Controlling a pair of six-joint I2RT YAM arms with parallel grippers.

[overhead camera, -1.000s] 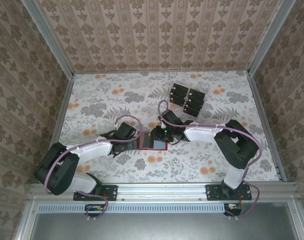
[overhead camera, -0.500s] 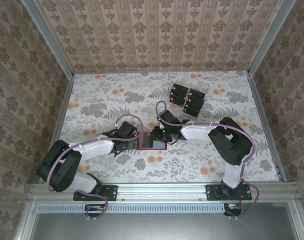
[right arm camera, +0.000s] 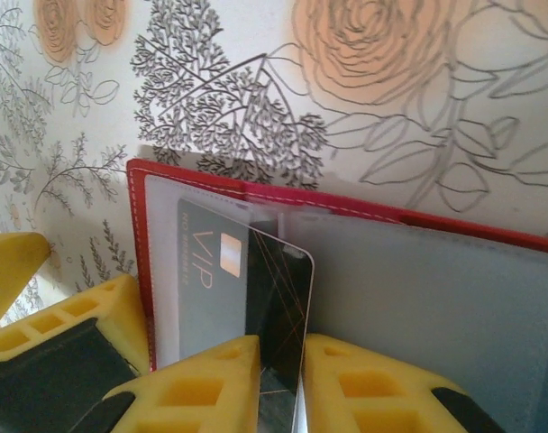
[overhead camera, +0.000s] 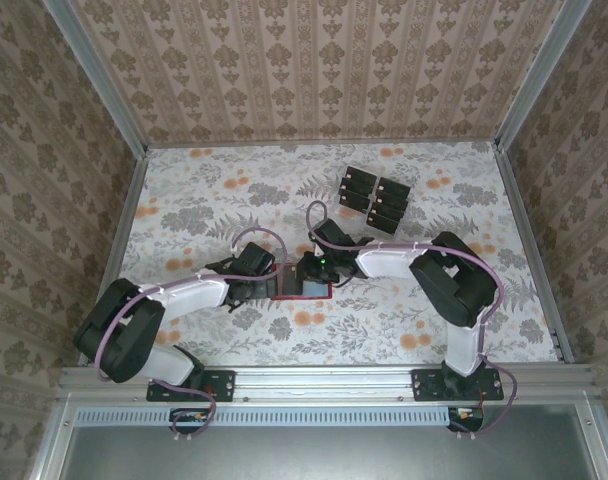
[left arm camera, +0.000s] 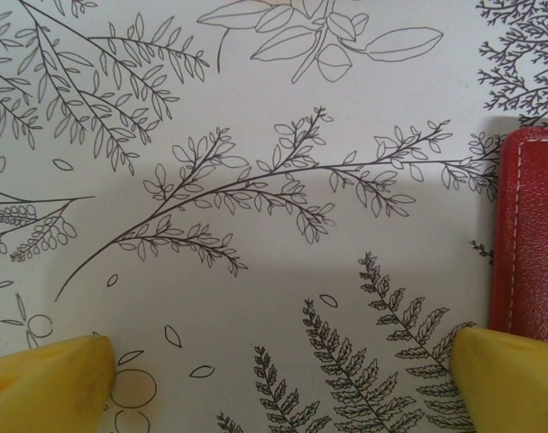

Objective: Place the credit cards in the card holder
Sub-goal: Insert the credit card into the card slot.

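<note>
Black card (right arm camera: pixel 278 298), pinched in my right gripper (right arm camera: pixel 287 365), needs feeding flat and square into the red wallet (right arm camera: pixel 346 209) pocket.

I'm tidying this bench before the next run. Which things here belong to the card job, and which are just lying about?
Job:
- card holder, lying open
- card pinched by the right gripper, partly in its pocket
- spare cards at the far side
- left gripper, open beside the holder

Lying about:
- floral table cover and patterned walls, backdrop

card holder (right arm camera: pixel 454 298) on table (overhead camera: pixel 204 200), one card (right arm camera: pixel 211 289) partly in it, other cards (overhead camera: pixel 374 200) behind
</note>
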